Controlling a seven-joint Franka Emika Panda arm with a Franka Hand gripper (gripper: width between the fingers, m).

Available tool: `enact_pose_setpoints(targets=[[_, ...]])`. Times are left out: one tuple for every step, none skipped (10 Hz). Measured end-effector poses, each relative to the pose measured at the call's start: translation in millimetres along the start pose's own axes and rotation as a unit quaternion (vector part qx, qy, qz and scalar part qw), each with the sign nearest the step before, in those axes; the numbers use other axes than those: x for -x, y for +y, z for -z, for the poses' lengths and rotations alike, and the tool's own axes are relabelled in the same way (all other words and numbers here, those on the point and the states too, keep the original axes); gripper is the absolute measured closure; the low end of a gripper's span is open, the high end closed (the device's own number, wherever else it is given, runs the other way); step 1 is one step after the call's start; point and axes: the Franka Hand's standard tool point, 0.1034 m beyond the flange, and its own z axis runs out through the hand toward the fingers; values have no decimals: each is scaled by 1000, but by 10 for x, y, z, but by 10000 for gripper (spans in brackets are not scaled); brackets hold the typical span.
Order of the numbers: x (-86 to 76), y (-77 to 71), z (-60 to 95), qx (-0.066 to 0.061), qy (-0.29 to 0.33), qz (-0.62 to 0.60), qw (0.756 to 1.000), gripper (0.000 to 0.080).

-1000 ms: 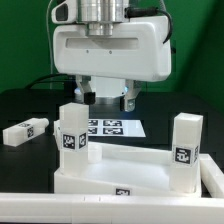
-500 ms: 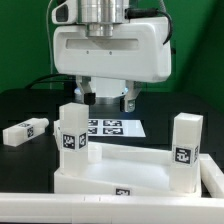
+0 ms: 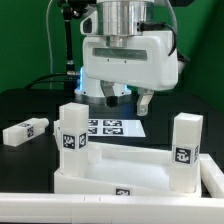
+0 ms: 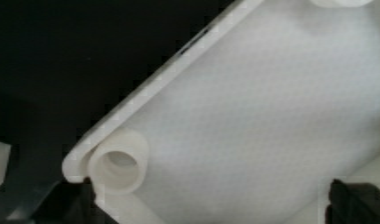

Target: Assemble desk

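Hangs newly shifted toward the exterior view's right over the marker board (image 3: 112, 127), claw (image 3: 125, 98) spread and empty, tabletop (image 3: 120, 176) in front holding two upright legs (image 3: 72, 138), loose leg (image 3: 25, 130) on the worktop (image 3: 30, 105) probably next.

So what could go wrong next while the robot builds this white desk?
1. The open pincer hangs near the white plastic tray-like tabletop. Coming down, it might bump the upright white block leg at the exterior view's left or the second upright leg at its right and tilt it.
2. The loose white block leg lies on its side on the black table, apart from the tabletop. A crooked grab might let it slip.
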Motion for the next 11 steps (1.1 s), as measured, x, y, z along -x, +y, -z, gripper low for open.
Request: enact_pose_setpoints(targets=[[11, -6, -2, -2, -2, -27, 1000, 150], [29, -16, -6, -4, -6, -60, 998, 150], [33, -12, -15, -5, -7, -67, 998, 150], [39, 66, -102, -3, -18, -155, 988, 150], [23, 111, -164, -2, -24, -197, 980, 150], [13, 126, -209, 2, -24, -225, 974, 150], [33, 104, -206, 1, -25, -253, 967, 150], [50, 97, -214, 1, -28, -284, 958, 150], [64, 92, -224, 1, -31, -309, 951, 150], [74, 89, -228, 1, -32, -318, 947, 150], [87, 84, -235, 1, -34, -348, 937, 150]])
